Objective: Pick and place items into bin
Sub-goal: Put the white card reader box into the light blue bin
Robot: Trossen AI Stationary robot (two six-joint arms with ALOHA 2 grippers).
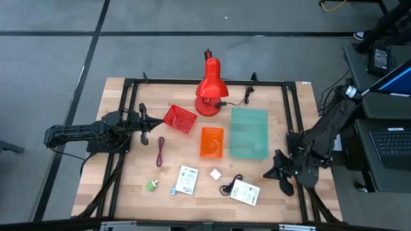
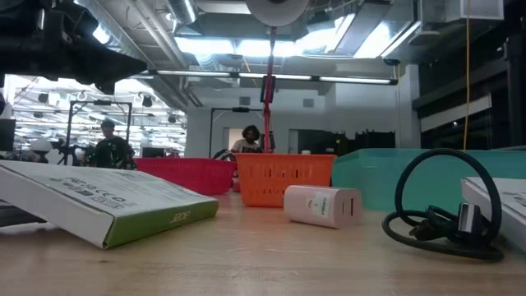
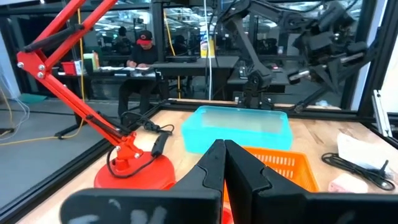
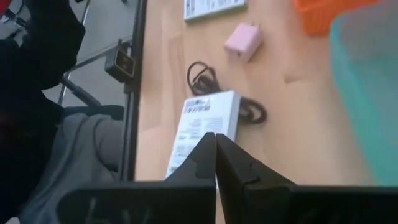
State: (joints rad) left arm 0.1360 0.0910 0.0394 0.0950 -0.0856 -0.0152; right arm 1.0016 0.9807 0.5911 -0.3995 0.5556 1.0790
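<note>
Two white packets (image 1: pixel 187 180), two cubes (image 1: pixel 216 174), one red cord (image 1: pixel 160 151), one black cable (image 1: pixel 228 187) lie on the table (image 1: pixel 128 186). The left gripper (image 1: pixel 145 123) and right gripper (image 1: pixel 277 172) hover pinched closed, holding nothing

the black coiled cable (image 4: pixel 250 111) runs partly hidden under a white packet (image 4: pixel 202 127).

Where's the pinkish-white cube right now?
In the high view the pinkish-white cube lies on the table's near-middle, apart from everything, just below the orange bin, between the two white packets.

Red lamp (image 1: pixel 209 90), orange basket (image 1: pixel 211 142), teal bin (image 1: pixel 249 133)
</note>
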